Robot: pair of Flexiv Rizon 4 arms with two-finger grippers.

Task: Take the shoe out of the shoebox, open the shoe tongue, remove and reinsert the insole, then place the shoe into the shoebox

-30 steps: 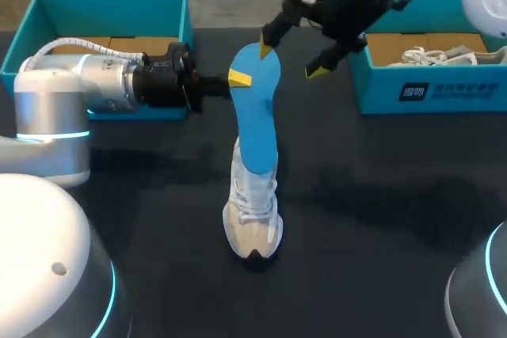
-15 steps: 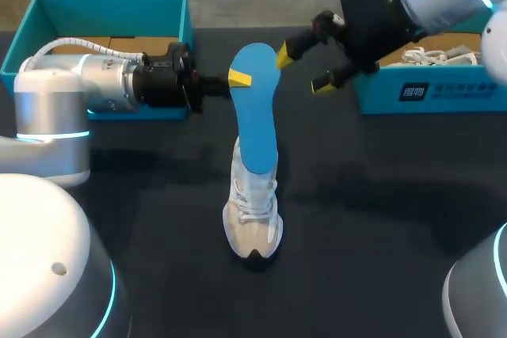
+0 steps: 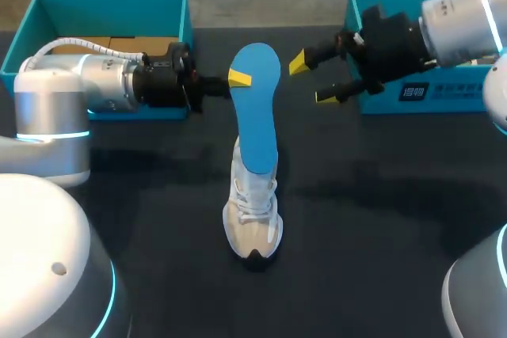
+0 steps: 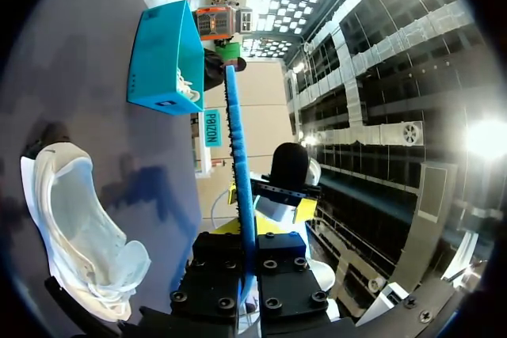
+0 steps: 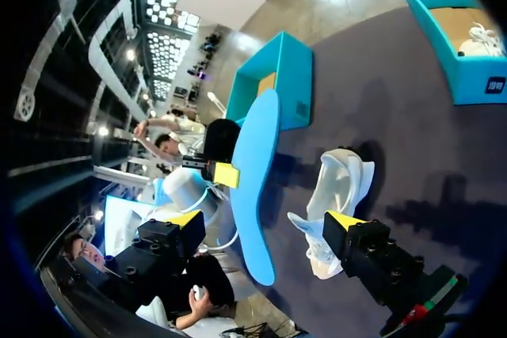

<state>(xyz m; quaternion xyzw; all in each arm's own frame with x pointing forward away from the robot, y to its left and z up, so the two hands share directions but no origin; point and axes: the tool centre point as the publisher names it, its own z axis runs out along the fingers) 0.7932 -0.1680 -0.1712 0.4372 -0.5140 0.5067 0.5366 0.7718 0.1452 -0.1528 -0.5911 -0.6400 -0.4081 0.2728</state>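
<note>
While the left gripper [image 3: 238, 81] is clamped on the insole's [image 3: 257, 108] upper end, its length pointing down toward the shoe [image 3: 253, 211], the right gripper [image 3: 312, 80] hangs spread nearby.

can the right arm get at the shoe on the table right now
Probably yes: the right arm has open, empty jaws and the table beside the shoe is free. The insole, held by the left arm, hangs over only its heel.
</note>
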